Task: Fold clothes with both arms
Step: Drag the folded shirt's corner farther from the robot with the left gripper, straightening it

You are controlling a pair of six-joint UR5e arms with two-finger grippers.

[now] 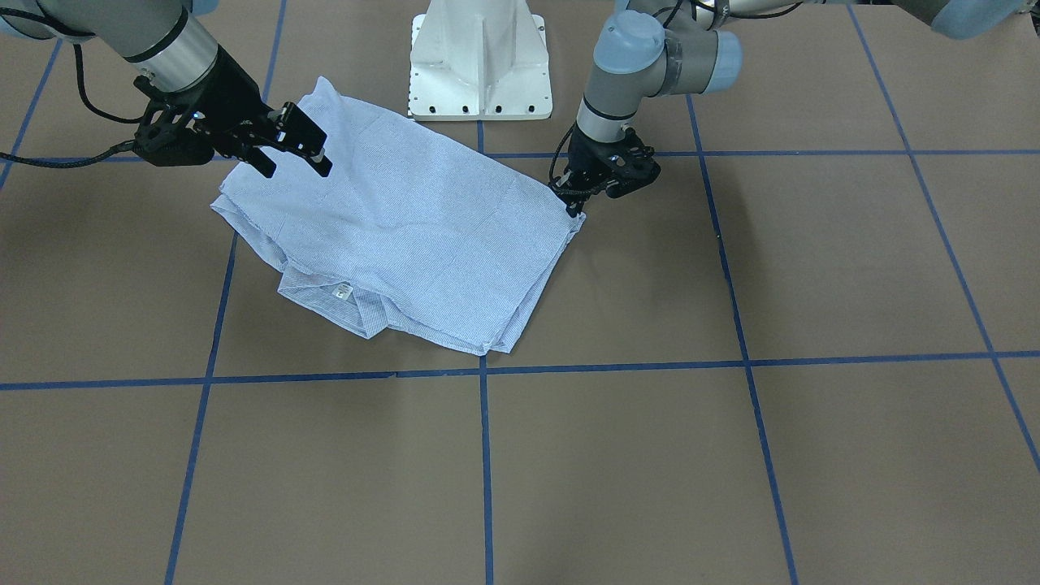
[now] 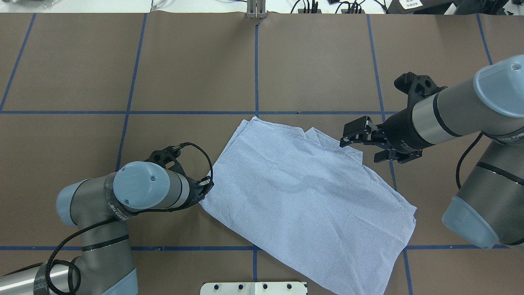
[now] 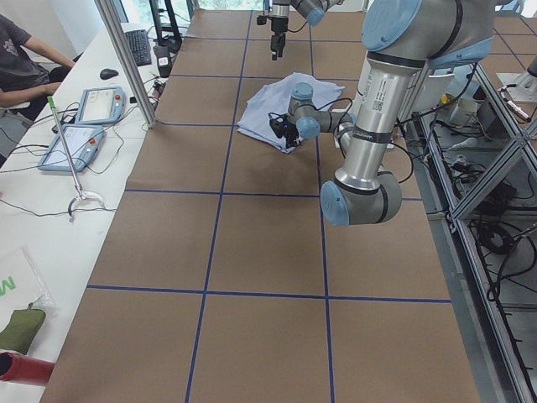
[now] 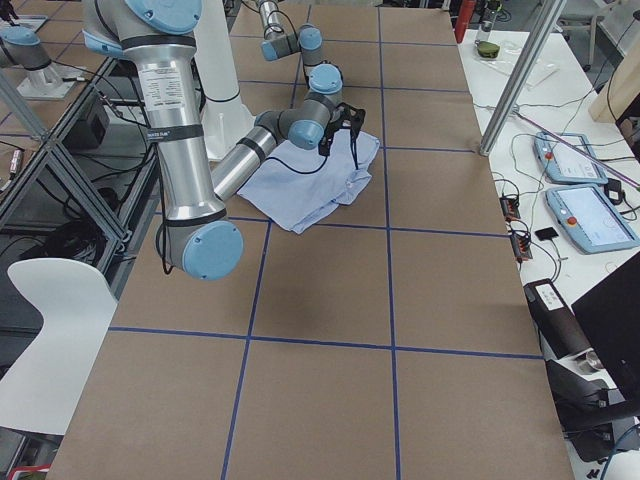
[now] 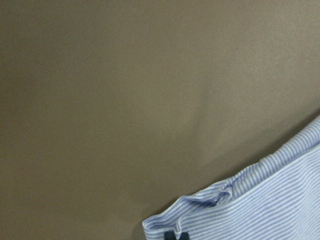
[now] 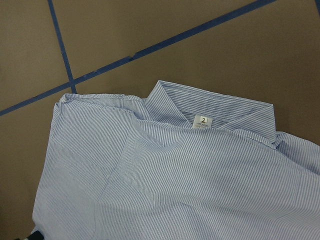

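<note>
Overhead exterior view: a light blue, finely striped shirt (image 2: 303, 196) lies folded into a rough rectangle on the brown desk (image 2: 184, 61), set at a slant between the 2 arms and just in front of the white pedestal (image 2: 254, 288). Blue tape lines (image 2: 256, 65) divide the desk into squares, and the shirt lies across some of them. The left arm (image 2: 141, 186) bends low over the desk, with the left end effector (image 1: 578, 207) pointing down at the shirt's corner on that side. In the left wrist view its dark tips (image 5: 175, 236) appear pressed together on the puckered edge of the cloth, so it looks closed on the shirt there. The right arm (image 2: 450, 110) reaches in from the other side. The right end effector (image 2: 360, 149) hangs above the shirt's edge with its 2 fingers spread wide and nothing between them. In the front-facing view it is clear of the cloth. The right wrist view looks down on the collar (image 6: 215, 102), which lies flat at the shirt's far edge from the pedestal. A small white tag (image 6: 202, 121) marked 2 sits just inside the collar. The cloth below the collar is smooth, with soft creases.
</note>
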